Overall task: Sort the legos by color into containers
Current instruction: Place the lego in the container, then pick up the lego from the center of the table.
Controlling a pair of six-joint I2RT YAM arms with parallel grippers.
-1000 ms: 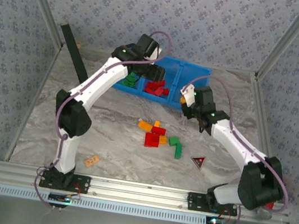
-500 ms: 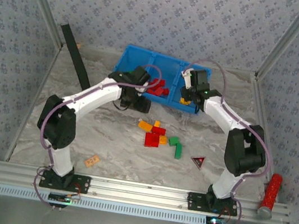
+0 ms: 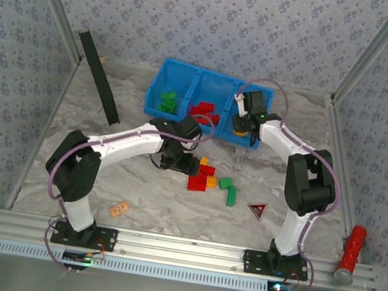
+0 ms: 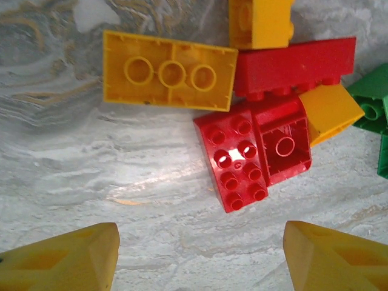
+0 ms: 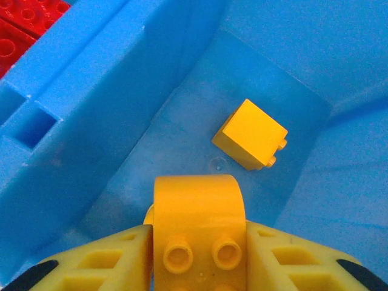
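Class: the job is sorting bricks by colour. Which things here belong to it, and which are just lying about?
Job: loose legos, yellow brick in right claw, blue bin.
Lying about: black triangle, pale orange flat piece, red cylinder, black strip.

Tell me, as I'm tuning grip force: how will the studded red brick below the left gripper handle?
The red brick looks like hard plastic, so likely stiff and light. Its glossy faces may slip; flat-based, it should not roll.

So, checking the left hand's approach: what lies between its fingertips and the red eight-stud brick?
Bare marbled tabletop, in the left wrist view: nothing sits between the open left hand and the red eight-stud brick.
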